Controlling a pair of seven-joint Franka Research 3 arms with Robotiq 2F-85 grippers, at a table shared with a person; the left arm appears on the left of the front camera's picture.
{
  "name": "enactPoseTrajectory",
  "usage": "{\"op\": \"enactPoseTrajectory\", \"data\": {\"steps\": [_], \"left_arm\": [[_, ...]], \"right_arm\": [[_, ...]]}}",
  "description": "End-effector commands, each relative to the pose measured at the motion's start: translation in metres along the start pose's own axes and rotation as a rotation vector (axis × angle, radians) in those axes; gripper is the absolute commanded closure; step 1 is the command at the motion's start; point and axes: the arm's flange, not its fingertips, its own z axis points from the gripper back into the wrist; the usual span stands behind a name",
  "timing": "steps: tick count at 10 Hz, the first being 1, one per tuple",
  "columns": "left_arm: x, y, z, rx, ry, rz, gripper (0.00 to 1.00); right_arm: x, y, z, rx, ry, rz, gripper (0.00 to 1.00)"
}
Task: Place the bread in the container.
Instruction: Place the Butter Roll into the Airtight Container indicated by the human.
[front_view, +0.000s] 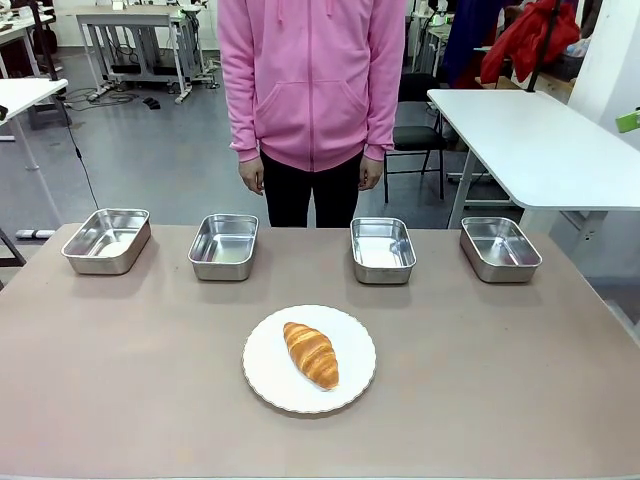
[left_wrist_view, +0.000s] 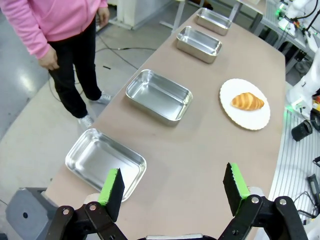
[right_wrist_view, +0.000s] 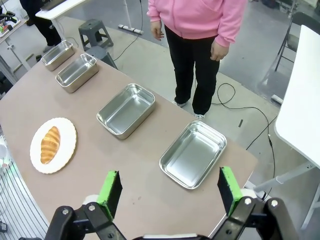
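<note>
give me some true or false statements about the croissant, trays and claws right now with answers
1. The croissant lies on the white plate. True.
2. Five steel trays line the far side. False: there are four trays.
3. The left claw is shut on the croissant. False: it is open and empty.
4. No tray holds the croissant. True.
5. The person's hand touches a tray. False: both hands hang at the person's sides.

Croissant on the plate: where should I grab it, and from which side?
Grip the croissant across its thick middle, coming straight down from above. It lies flat on the plate, with its long axis running diagonally from far-left to near-right in the front view, so close across its narrower width. The tapered ends would likely slip.
</note>
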Motion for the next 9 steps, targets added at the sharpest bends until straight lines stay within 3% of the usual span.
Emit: {"op": "enactPoseTrajectory", "data": {"steps": [1,9], "left_arm": [[-0.0005,-0.0008,0.0011,-0.003,-0.004,-0.013,0.00],[-0.0005,-0.0008,0.0011,-0.003,-0.004,-0.013,0.00]], "right_arm": [[-0.0025,-0.0021,-0.0015,0.012,-0.028,0.019,0.00],[-0.0025,-0.0021,-0.0015,0.012,-0.028,0.019,0.00]]}}
